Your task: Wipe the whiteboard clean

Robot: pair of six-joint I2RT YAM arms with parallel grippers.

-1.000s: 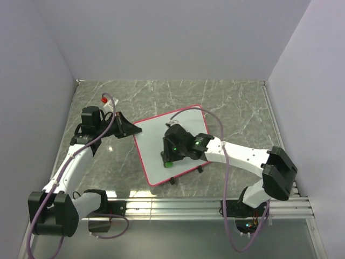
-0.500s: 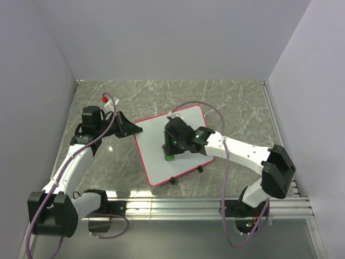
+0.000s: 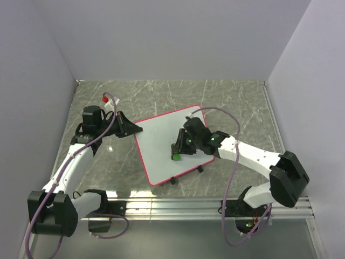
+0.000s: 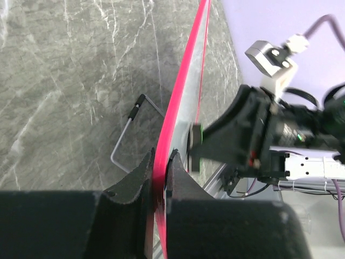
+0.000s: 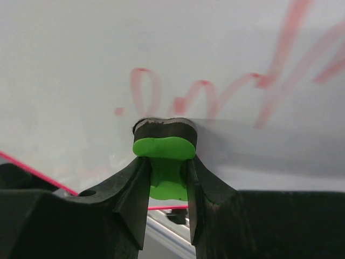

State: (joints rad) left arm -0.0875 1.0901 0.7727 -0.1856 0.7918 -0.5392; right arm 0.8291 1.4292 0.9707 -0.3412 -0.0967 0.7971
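The whiteboard (image 3: 159, 145), white with a pink-red frame and black clip feet on its near edge, lies tilted on the marble table. My left gripper (image 3: 133, 129) is shut on its far-left frame edge, seen edge-on in the left wrist view (image 4: 180, 102). My right gripper (image 3: 177, 151) is shut on a green eraser (image 5: 164, 154) with a dark felt pad, pressed against the board's surface (image 5: 161, 54). The eraser also shows in the top view (image 3: 176, 156). Faint red scribble (image 5: 237, 89) runs just beyond the pad.
A red-tipped white fitting sits at my left wrist. A bent wire stand (image 4: 126, 143) lies on the marble beside the board. An aluminium rail (image 3: 205, 205) runs along the near edge. Walls enclose three sides.
My right gripper with the eraser has slid rightward across the board, from its middle toward the right part. The left gripper and the board have stayed in place.
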